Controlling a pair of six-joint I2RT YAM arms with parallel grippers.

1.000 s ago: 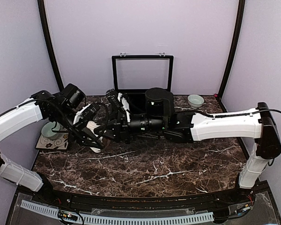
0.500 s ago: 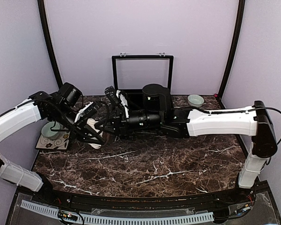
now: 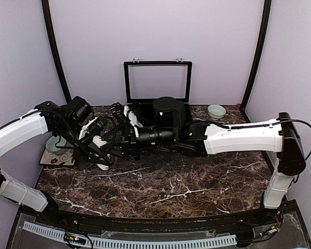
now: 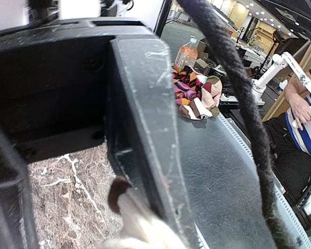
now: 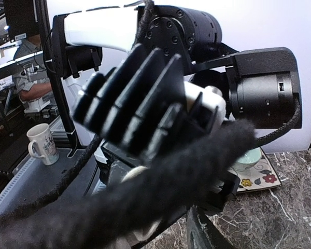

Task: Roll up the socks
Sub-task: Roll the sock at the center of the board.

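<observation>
A cream sock with a dark brown band (image 3: 101,153) hangs from my left gripper (image 3: 97,145) over the left side of the marble table. My left gripper is shut on it. In the left wrist view the sock (image 4: 132,220) is bunched against the inner face of one of the fingers (image 4: 145,129). My right arm reaches far across to the left, and its gripper (image 3: 120,120) hovers right beside the left wrist. In the right wrist view a blurred black cable covers the jaws, so their state is unclear. A bit of the cream sock (image 5: 137,174) shows behind the cable.
A black box with its lid raised (image 3: 158,83) stands at the back. A small bowl (image 3: 216,111) sits at the back right. A cup on a patterned tile (image 3: 56,146) is at the far left. Beyond the table, a heap of coloured socks (image 4: 194,96) lies on a grey surface.
My right arm has stretched further left, and its gripper now sits closer to the left wrist. The left gripper has shifted slightly and still holds the cream sock.
</observation>
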